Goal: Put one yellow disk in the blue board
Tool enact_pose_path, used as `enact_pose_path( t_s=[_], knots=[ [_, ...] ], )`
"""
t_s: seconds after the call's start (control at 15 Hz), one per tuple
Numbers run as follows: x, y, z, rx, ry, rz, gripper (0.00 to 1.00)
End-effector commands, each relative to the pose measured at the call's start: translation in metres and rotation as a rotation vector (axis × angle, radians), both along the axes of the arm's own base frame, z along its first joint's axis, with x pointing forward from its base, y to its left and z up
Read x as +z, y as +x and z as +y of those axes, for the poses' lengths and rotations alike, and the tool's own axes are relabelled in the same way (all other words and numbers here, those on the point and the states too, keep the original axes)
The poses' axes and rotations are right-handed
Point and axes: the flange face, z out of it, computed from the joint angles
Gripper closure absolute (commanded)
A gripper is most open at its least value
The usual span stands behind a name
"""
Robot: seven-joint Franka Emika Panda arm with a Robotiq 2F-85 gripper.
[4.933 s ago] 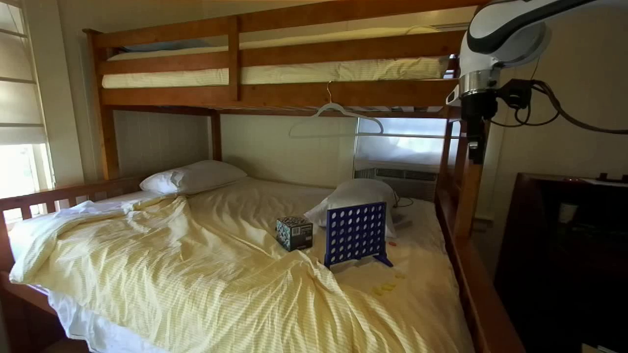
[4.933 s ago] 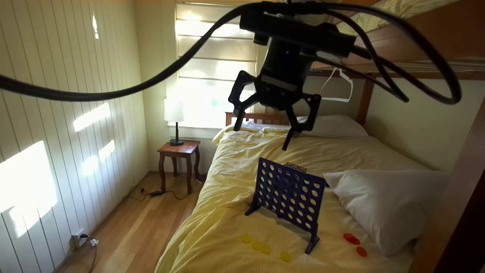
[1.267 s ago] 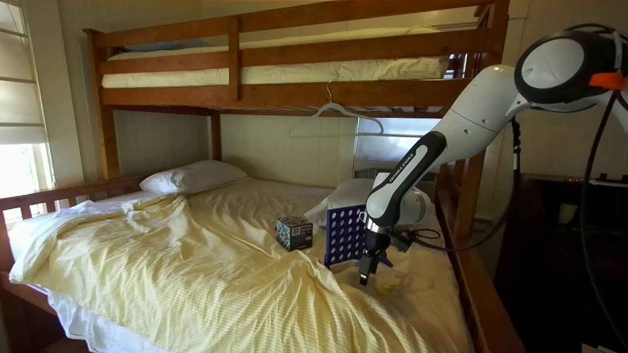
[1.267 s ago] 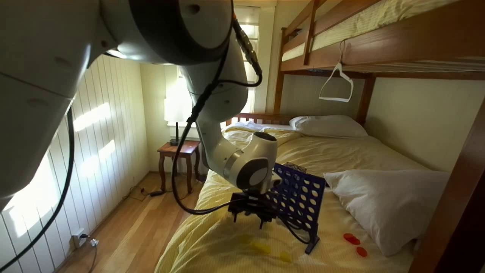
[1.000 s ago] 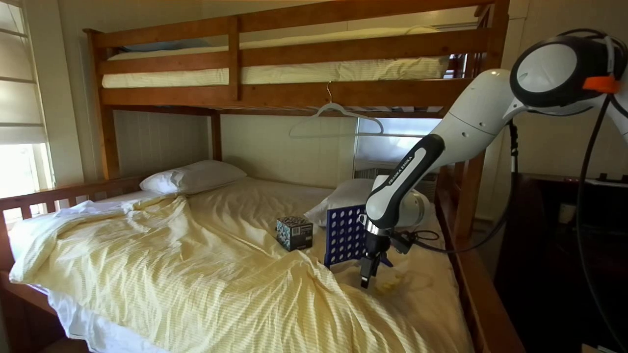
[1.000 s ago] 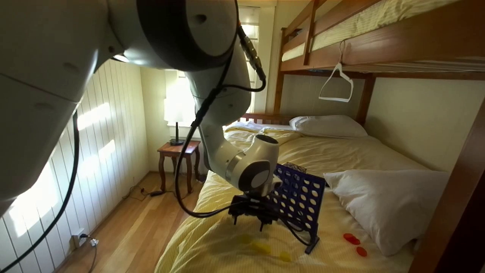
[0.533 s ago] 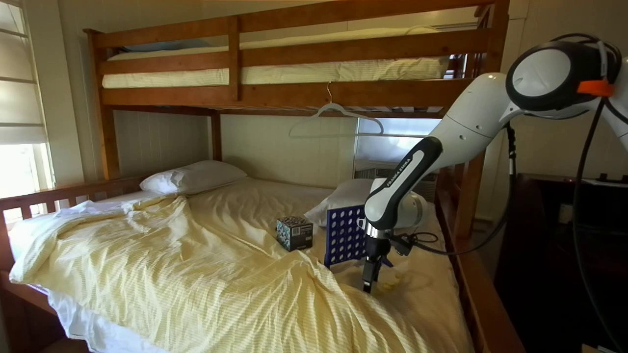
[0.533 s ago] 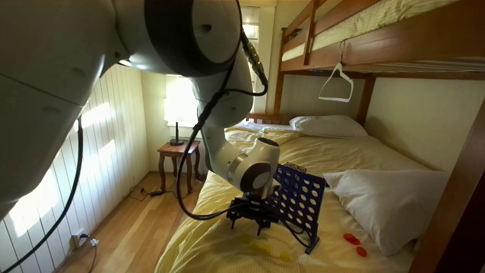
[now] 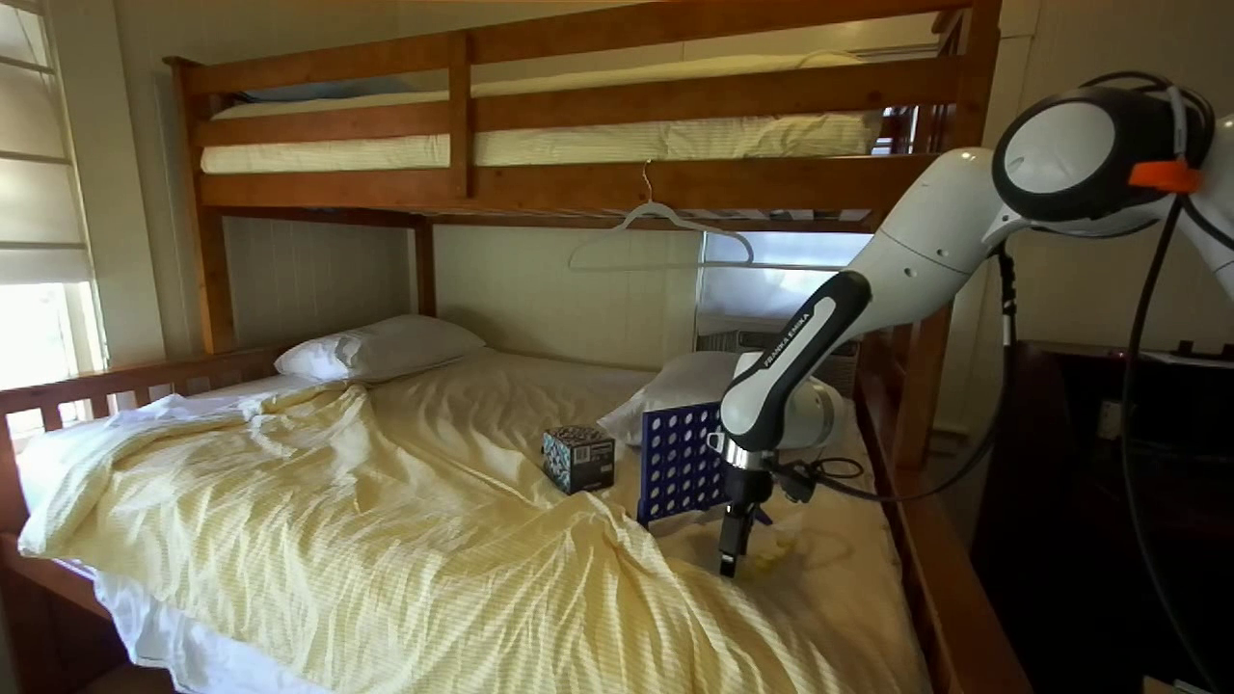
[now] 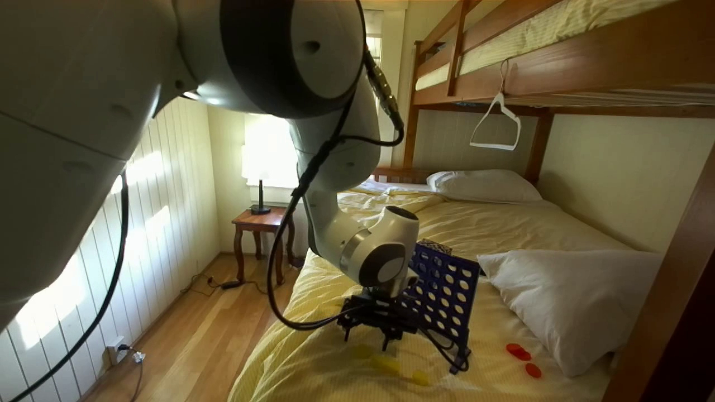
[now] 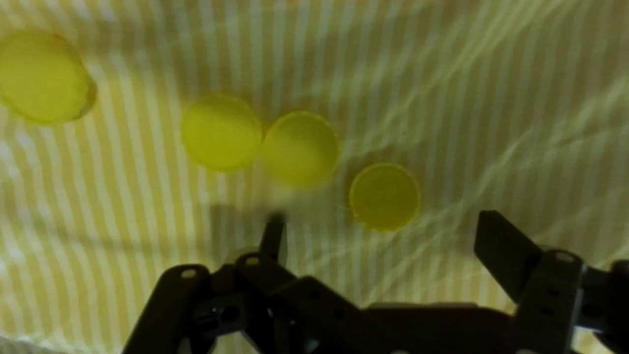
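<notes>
Yellow disks [image 11: 221, 132] lay flat on the striped sheet [image 11: 442, 73], strung from the upper left of my wrist view to just right of its centre. My gripper [image 11: 382, 220] stood at the bottom of that frame, jaws well apart and clamped on nothing; whether it touched the sheet I could not tell. I judged each disk light, thin and stiff, likely plastic, slick on its faces and hard to break. A pinch on opposite sides of the rim seemed the right hold; the soft sheet would probably give and let me dip under the edge, though a shallow bite could skid off. The rightmost disk [image 11: 385, 196] looked easiest, lying clear of its neighbours; the middle two sat edge to edge, touching or nearly so, and would likely jostle.

I counted four yellow disks in the wrist view. In an exterior view, three red disks [image 10: 533, 370] lay at the lower right, two overlapping, the third just beside them. Both exterior views showed one board [image 9: 680, 463], upright, partly hidden by my arm [image 9: 916, 255]; one box [image 9: 578, 459]; two pillows [image 10: 575, 307]; and one hanger [image 10: 496, 146] in the upper half.
</notes>
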Motion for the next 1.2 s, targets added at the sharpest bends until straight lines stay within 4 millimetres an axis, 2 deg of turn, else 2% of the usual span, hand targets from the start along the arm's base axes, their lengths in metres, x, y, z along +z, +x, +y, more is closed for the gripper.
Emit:
enact_pose_path(
  t_s=[0.0, 0.33, 0.47, 0.6, 0.87, 1.0, 1.13],
  knots=[
    [-0.003, 0.009, 0.002, 0.031, 0.031, -0.004, 0.02],
    [-0.004, 0.014, 0.004, 0.086, 0.099, -0.022, 0.17],
    [-0.004, 0.011, -0.001, 0.090, 0.100, -0.010, 0.18],
    [-0.004, 0.008, -0.006, 0.093, 0.096, 0.004, 0.13],
    [-0.005, 0.004, -0.011, 0.104, 0.092, 0.028, 0.16],
    [-0.006, 0.004, -0.010, 0.108, 0.092, 0.035, 0.24],
    [-0.005, 0.005, -0.010, 0.111, 0.091, 0.034, 0.42]
  ],
)
